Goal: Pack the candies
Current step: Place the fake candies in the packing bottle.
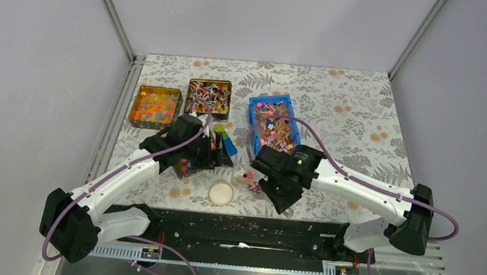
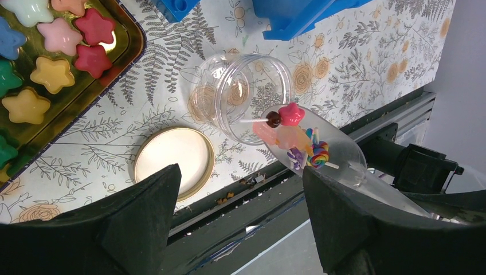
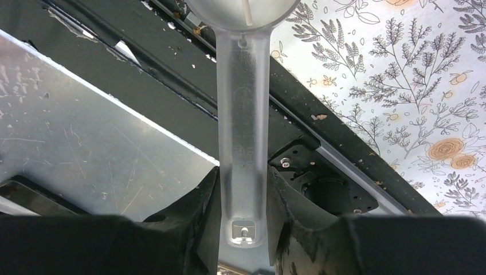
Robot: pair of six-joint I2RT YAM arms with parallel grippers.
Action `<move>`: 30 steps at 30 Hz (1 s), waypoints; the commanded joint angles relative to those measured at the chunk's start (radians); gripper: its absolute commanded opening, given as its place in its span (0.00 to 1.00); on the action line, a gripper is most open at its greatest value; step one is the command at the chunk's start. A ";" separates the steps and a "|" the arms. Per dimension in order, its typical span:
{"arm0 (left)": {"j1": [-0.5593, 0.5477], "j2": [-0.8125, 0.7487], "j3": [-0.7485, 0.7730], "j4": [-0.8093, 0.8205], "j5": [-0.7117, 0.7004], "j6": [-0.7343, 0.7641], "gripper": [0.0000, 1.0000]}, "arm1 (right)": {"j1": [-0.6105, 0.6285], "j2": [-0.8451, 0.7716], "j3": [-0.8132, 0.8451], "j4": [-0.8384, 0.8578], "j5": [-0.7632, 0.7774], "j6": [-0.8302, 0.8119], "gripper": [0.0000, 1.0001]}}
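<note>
Your right claw point(image 3: 243, 192) is clamped on the handle of the clear scoop point(image 2: 338, 157). In the left wrist view the candies point(image 2: 293, 137) lie in its bowl at centre frame, at the rim of the open jar point(image 2: 240, 86). Get the lip over the mouth, then tip slowly so nothing rolls off. Your left claw point(image 2: 240, 180) hangs spread apart, holding nothing, near the lid point(image 2: 172, 161).

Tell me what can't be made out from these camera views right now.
- Right wrist view: the scoop, held in the right gripper, has its bowl cut off by the top edge, so its load is unseen there.
- Top view: the jar is tiny beside that gripper, and its contents cannot be told.
- Left wrist view: the tray of star blocks runs off the left edge.
- Top view: the candies in the tin are too small to count.
</note>
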 commanded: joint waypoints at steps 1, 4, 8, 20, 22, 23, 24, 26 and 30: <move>-0.004 -0.025 0.032 0.015 -0.018 0.016 0.78 | 0.009 0.033 0.069 -0.065 -0.023 -0.024 0.00; -0.003 -0.027 0.032 0.013 -0.019 0.018 0.78 | 0.009 0.052 0.082 -0.085 -0.016 -0.024 0.00; -0.003 -0.031 0.034 0.007 -0.024 0.020 0.78 | 0.009 0.067 0.090 -0.093 -0.015 -0.009 0.00; -0.003 -0.027 0.034 0.008 -0.020 0.018 0.78 | 0.007 0.146 0.221 -0.223 -0.049 -0.023 0.00; -0.004 -0.028 0.034 0.008 -0.020 0.018 0.78 | 0.007 0.157 0.239 -0.239 -0.055 -0.023 0.00; -0.003 -0.029 0.034 0.008 -0.020 0.017 0.78 | 0.007 0.161 0.245 -0.243 -0.059 -0.024 0.00; -0.003 -0.029 0.033 0.008 -0.020 0.017 0.78 | 0.007 0.166 0.251 -0.250 -0.060 -0.024 0.00; -0.004 -0.028 0.032 0.008 -0.019 0.016 0.78 | 0.008 0.178 0.264 -0.262 -0.060 -0.024 0.00; -0.003 -0.027 0.032 0.008 -0.019 0.015 0.78 | 0.007 0.202 0.292 -0.284 -0.056 -0.024 0.00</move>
